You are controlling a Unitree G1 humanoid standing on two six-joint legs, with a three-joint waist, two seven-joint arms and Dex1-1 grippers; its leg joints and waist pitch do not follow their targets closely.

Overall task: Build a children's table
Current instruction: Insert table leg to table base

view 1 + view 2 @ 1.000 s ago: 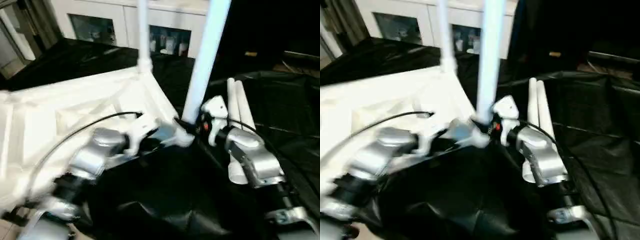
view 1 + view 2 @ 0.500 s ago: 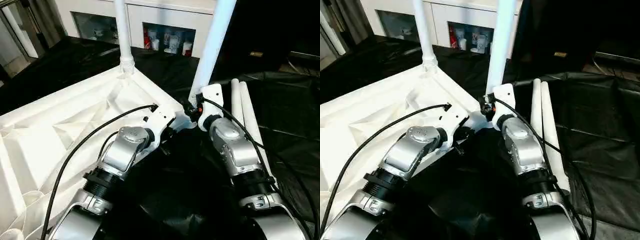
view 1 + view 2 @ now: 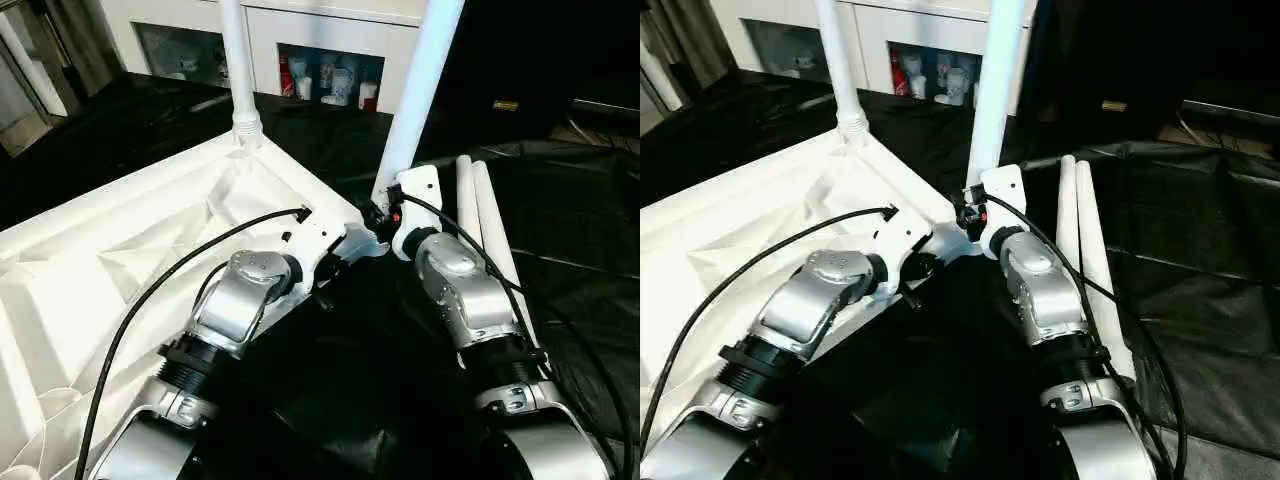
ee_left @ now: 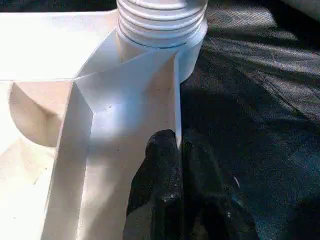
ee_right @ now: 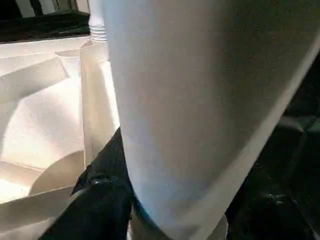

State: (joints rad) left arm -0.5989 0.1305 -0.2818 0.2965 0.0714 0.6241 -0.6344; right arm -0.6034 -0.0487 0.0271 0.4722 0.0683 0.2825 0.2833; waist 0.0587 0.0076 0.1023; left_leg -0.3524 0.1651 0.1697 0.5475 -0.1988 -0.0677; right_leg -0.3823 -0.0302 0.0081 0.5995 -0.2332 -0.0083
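The children's table lies upside down: its white ribbed tabletop rests on the black cloth. One leg stands upright in the far corner socket. A second leg stands at the near right corner, and my right gripper is shut on its base; a black finger shows beside it. My left gripper is shut on the tabletop's thin rim wall, just short of that corner socket. Two loose legs lie side by side to the right.
Black cloth covers the work table all around. A white cabinet with glass doors stands behind it. A black cable arcs over my left forearm and the tabletop.
The picture has swung and steadied, so the camera moved. Both grippers keep their holds on the rim and the leg, which stand as before.
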